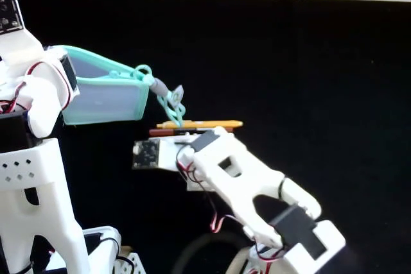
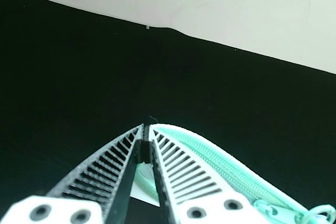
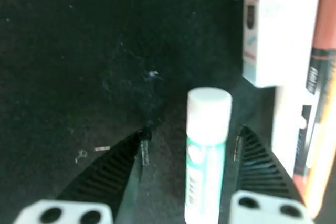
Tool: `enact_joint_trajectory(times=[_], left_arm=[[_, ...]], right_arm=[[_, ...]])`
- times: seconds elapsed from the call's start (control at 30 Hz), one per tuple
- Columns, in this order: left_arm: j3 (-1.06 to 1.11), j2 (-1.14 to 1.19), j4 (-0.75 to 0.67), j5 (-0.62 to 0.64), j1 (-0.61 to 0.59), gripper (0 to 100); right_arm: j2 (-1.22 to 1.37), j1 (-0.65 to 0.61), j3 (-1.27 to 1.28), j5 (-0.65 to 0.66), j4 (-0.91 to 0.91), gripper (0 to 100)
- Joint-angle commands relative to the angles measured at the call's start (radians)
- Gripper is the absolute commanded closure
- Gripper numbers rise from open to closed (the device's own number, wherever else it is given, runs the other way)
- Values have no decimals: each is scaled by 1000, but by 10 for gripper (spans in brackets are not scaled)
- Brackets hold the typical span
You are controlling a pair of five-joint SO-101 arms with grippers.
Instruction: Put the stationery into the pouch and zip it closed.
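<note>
My left gripper (image 2: pixel 146 129) is shut on the edge of the mint green pouch (image 2: pixel 210 156) and holds it up off the table. In the high view the pouch (image 1: pixel 103 97) hangs at the left, its zipper pull (image 1: pixel 170 94) dangling towards the pens. My right gripper (image 3: pixel 190 132) is open low over the black table, its fingers on either side of a white glue stick (image 3: pixel 207 124) with a teal label. Whether they touch the stick cannot be told. An orange pen (image 1: pixel 205 124) and a brown pen (image 1: pixel 170 132) lie just beyond the right arm (image 1: pixel 237 171).
A white rectangular eraser box (image 3: pixel 278 24) lies past the glue stick, beside the brown pen (image 3: pixel 321 72). The black cloth (image 1: pixel 308 68) stretches to the right and back, ending at a white wall (image 2: pixel 236 3).
</note>
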Motion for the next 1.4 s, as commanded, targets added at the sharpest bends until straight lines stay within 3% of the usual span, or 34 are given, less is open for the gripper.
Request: enact_joint_trajectory(times=[0.0,0.13,0.37,0.67,0.87,1.37], left_arm=[[47,21,35,-6,5,993],[47,21,35,-5,5,993],[47,22,35,-3,5,993],[48,22,35,-3,5,993],[48,22,32,-3,5,993],[48,22,35,-3,5,993]], right_arm=[[28,-18,-13,25,-64,750],[59,-19,-13,25,-96,786],[67,-15,-41,6,-139,994],[59,42,-120,-114,-137,992],[31,110,-226,-272,-50,992],[-398,62,-45,-480,64,992]])
